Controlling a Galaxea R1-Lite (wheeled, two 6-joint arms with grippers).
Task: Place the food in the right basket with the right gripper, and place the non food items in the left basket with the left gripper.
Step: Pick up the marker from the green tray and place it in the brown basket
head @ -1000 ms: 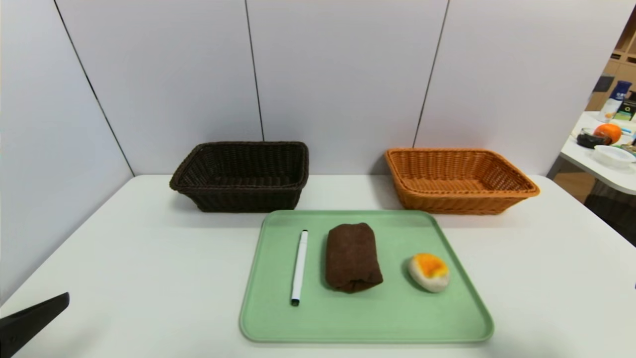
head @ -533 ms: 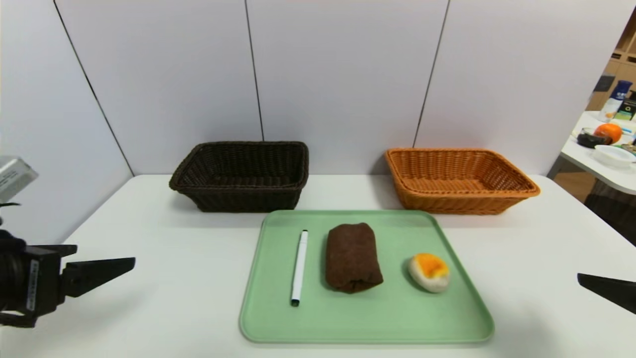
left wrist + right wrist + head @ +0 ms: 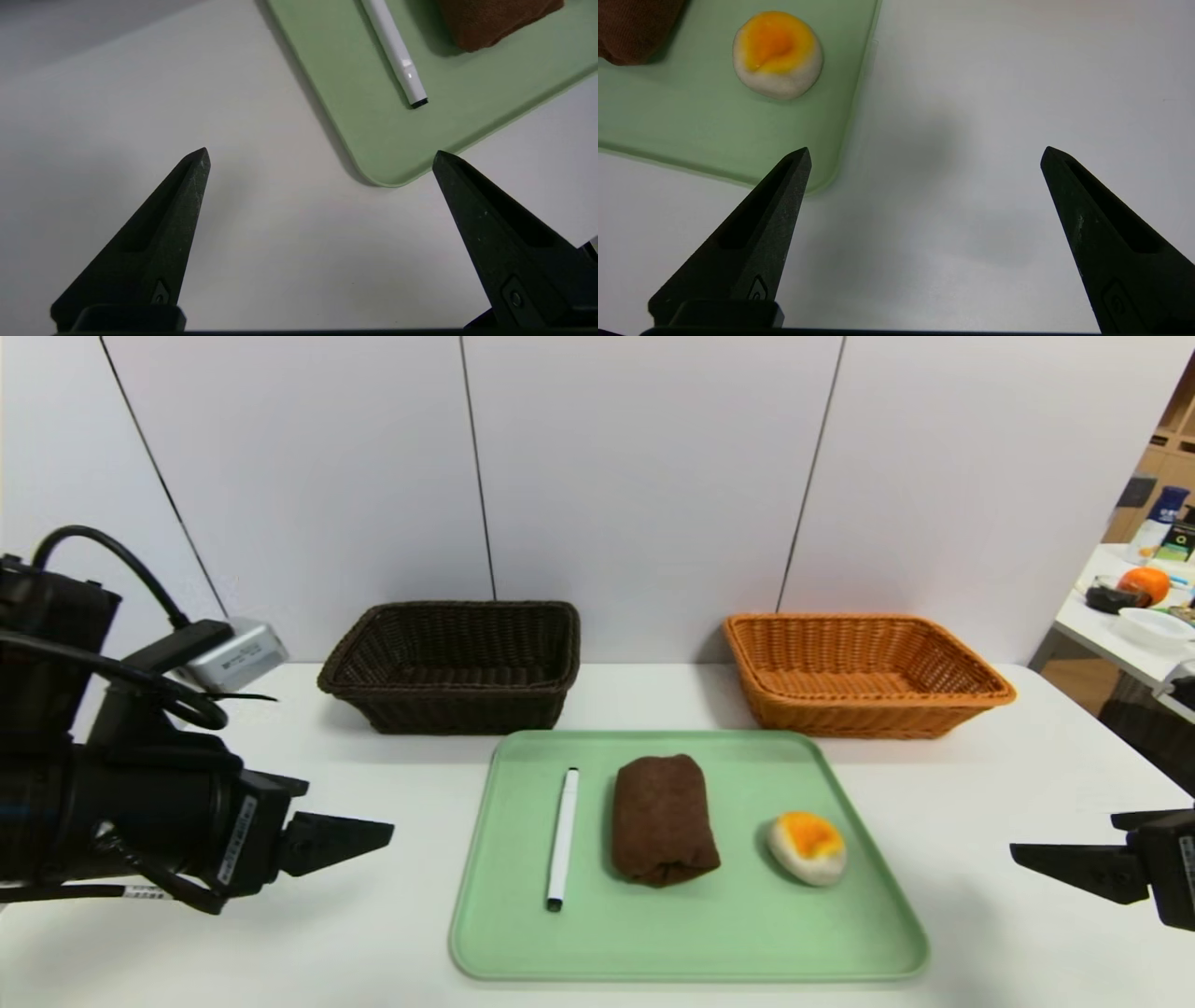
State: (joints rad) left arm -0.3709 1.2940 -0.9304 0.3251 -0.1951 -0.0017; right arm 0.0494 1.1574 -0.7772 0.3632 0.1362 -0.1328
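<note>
Both grippers have advanced inward: left gripper (image 3: 387,835) left of the marker (image 3: 562,837), right gripper (image 3: 1018,852) right of the food (image 3: 808,847), fingers spread wide, empty.

The left gripper (image 3: 378,835) reaches in over the left side of the table (image 3: 308,933), tilted downward and angled toward the middle, its two pointed black fingers (image 3: 177,205) spread wide apart with nothing between them. The right gripper (image 3: 1027,854) comes in low over the table's right edge, also tilted downward. Its fingers (image 3: 770,210) likewise stand wide apart and hold nothing.
</note>
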